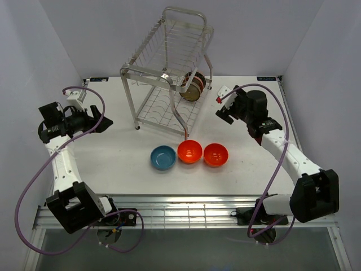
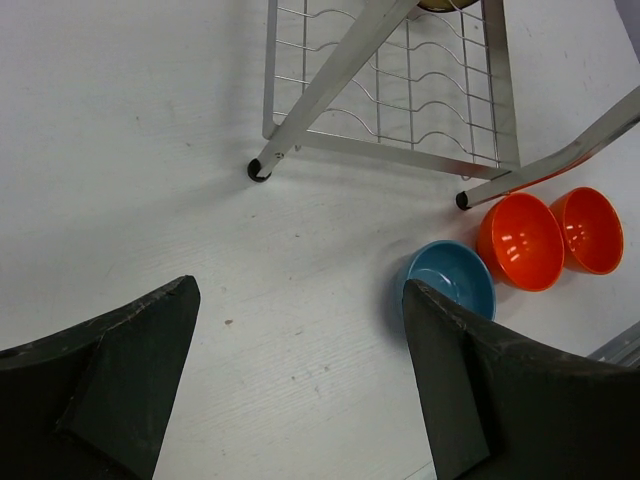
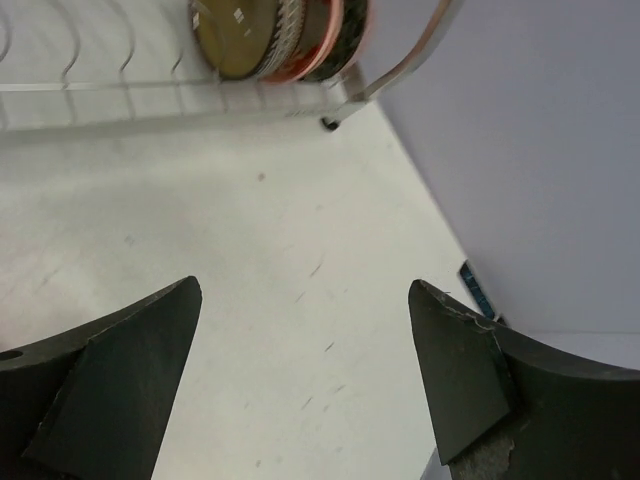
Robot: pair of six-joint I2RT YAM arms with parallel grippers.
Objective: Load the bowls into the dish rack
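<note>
racked bowls [image 3: 262, 38] cut off at right wrist view's top edge.

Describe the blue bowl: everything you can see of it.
The blue bowl is small, round and glossy, plain blue inside and out, and looks like glazed ceramic or plastic. It stands upright and empty on the white table, leftmost in a row of three, just in front of the dish rack. Its rim sits right beside the nearer orange bowl; whether they touch I cannot tell.

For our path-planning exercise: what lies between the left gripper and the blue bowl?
Only bare table lies between the left gripper and the blue bowl, clearest in the top external view; the left wrist view agrees.
</note>
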